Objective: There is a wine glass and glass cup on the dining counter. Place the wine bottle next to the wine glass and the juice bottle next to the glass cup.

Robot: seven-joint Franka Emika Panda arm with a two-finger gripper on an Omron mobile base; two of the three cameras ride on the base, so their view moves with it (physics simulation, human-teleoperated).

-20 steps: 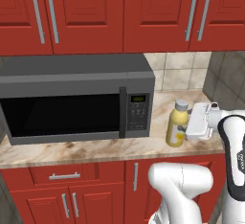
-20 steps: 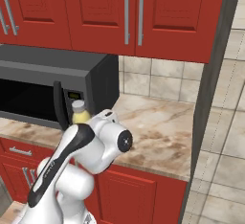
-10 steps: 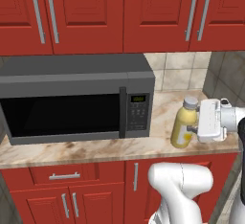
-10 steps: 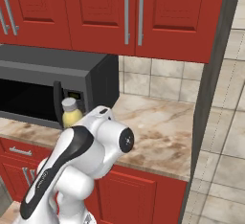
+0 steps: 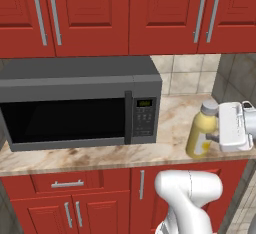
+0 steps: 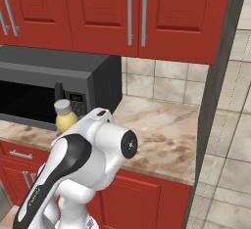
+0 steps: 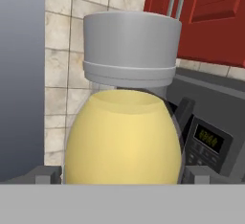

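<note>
The juice bottle (image 5: 200,137) is yellow with a pale cap. It hangs tilted at the right end of the marbled counter (image 5: 100,155), near its front edge. My gripper (image 5: 212,137) is shut on the bottle's body from the right. In the hand view the juice bottle (image 7: 122,141) sits between the fingertips (image 7: 48,174), with its cap toward the top, and the gripper (image 7: 122,177) grips its yellow belly. In the right base view the juice bottle (image 6: 64,118) peeks out behind my white arm. The wine bottle, wine glass, glass cup and dining counter are out of view.
A dark grey microwave (image 5: 75,108) stands on the counter to the left of the bottle. Red upper cabinets (image 5: 125,13) hang above. A tall dark grey side panel (image 6: 220,101) ends the counter (image 6: 162,130) on the right. Red drawers and doors lie below.
My gripper has carried the juice bottle to the right, away from the microwave and toward the counter's front edge. The bottle now leans slightly.
</note>
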